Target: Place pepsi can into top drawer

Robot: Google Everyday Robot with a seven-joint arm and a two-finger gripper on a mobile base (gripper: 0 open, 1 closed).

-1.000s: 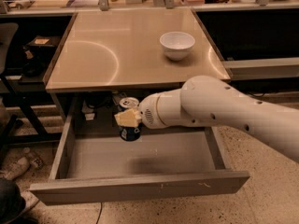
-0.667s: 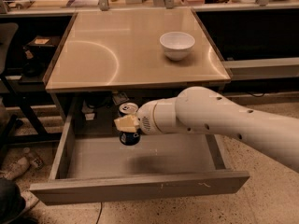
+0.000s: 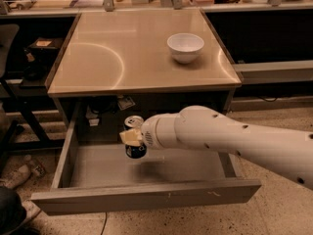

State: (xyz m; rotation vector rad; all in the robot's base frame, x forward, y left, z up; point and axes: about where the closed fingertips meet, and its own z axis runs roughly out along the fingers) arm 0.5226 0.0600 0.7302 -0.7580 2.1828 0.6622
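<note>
Bench [image 3: 98, 58] with a smooth tan top fills the upper half of the view, seen from above and in front. Under its front edge the drawer [image 3: 146, 196] is pulled wide open towards the viewer. It is wide, shallow and grey, with a flat bottom, low side walls and a scuffed front panel.

A thick white arm [image 3: 234, 137] reaches in from the lower right and crosses over the right side of the drawer, ending near the drawer's back, left of centre.

A white bowl [image 3: 185, 47] stands upright on the bench, right of centre and well apart from the arm.

The can [image 3: 136, 152], dark blue with a silver top, is roughly upright at the tip of the arm. It hangs above the back of the drawer floor, just below the bench edge, and is not resting on the floor.

The claw [image 3: 131, 137] is pinched around the can's middle. One tan finger [image 3: 129, 137] lies across the can's side, leaving the top and the blue base visible.
</note>
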